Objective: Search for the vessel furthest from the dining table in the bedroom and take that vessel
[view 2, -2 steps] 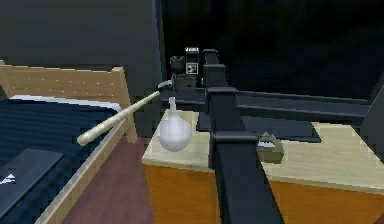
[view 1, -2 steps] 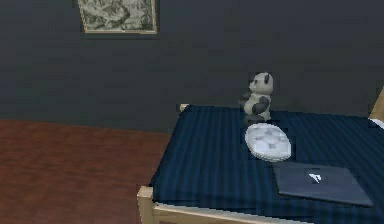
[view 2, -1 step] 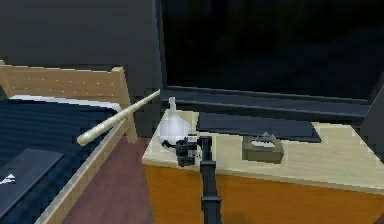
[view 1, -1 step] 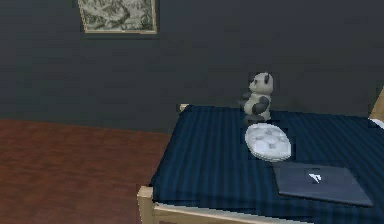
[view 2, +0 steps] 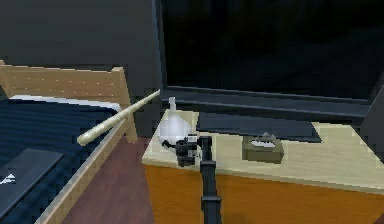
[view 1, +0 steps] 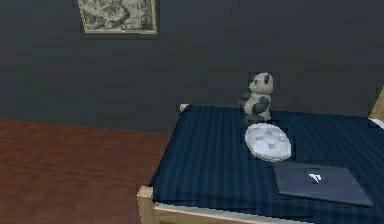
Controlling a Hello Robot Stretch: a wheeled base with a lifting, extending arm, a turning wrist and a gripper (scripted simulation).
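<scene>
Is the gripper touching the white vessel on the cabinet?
Cannot tell. In the arm side view the gripper overlaps the white vessel, hiding any gap or contact.

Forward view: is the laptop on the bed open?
No: the laptop lies closed and flat on the bed's dark blue cover.

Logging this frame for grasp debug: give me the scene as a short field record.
target: white round vessel on wooden stand, at its end nearest the bed
gripper: gripper at the vessel; cannot tell whether it holds anything
arm: dark bar rising over the stand's front
also on stand: tissue box, TV
beside stand: baseball bat, tilted
bed: bed with panda toy, white cushion, laptop
wall: framed picture
</scene>
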